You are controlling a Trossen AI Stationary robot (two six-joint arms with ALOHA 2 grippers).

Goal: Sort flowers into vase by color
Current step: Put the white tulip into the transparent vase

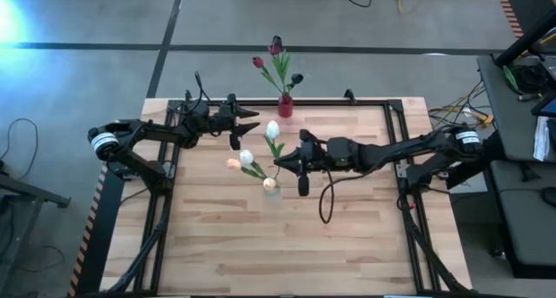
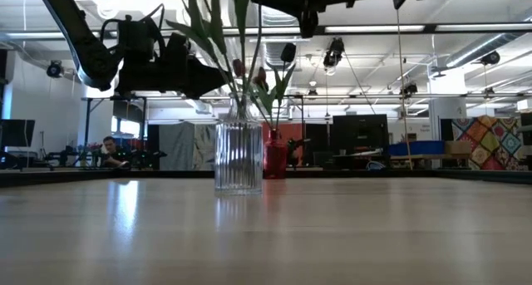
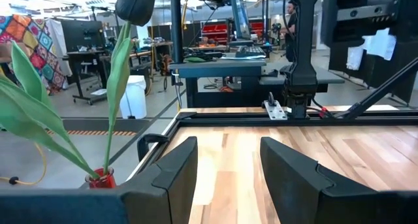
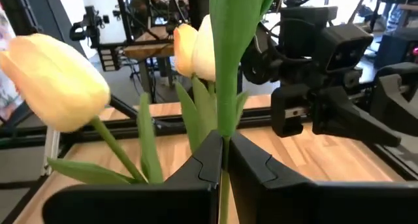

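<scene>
The fingers of the right gripper are pressed together on the green stem of a white tulip, which stands up through the narrow slit between them; in the high view this gripper sits near the table's middle, just beside the clear ribbed vase. The left gripper has its fingers well apart with nothing between them, hovering over bare wood near the table's far edge, close to the black frame rail. The near half of the table is open board. The clear vase already holds pale tulips, cream and peach, their stems and long leaves fanning outward. The red vase stands at the far edge with 2 maroon tulips and a black one leaning apart.
</scene>
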